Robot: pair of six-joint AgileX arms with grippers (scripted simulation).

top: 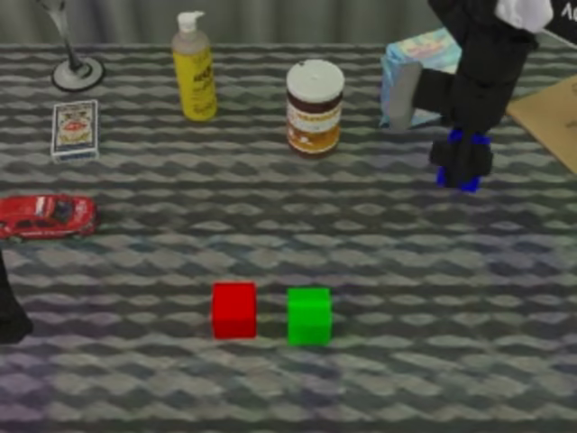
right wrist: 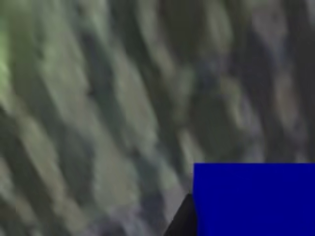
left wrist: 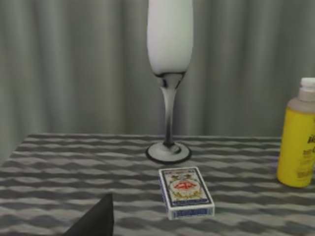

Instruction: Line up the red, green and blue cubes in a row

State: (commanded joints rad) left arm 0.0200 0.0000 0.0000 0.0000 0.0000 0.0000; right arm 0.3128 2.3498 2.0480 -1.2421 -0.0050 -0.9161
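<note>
**Blue cube gripped at upper right; red and green cubes side by side at lower centre**

The bench (top: 379, 225), covered in a grey wavy-patterned cloth, fills the top view. The right arm (top: 482, 63) enters from the upper right corner of the frame. Its right gripper (top: 462, 167) is closed on the blue cube (top: 467, 183), which shows as blue edges around the dark fingers at the right of the frame, well apart from the other two cubes. In the right wrist view the blue cube fills the lower right corner.

The left gripper (top: 11, 316) sits parked at the left edge of the frame, lower half; whether it is open or closed cannot be told.

Along the upper part of the frame, from left to right, stand a glass (top: 77, 70), a yellow bottle (top: 195, 77) and a jar (top: 315, 108). A card pack (top: 75, 129) lies just below the glass. A toy car (top: 45, 216) lies at the left edge.

The red cube (top: 234, 309) and the green cube (top: 309, 316) rest on the bench at lower centre, near each other with a small gap, red to the left of green.
</note>
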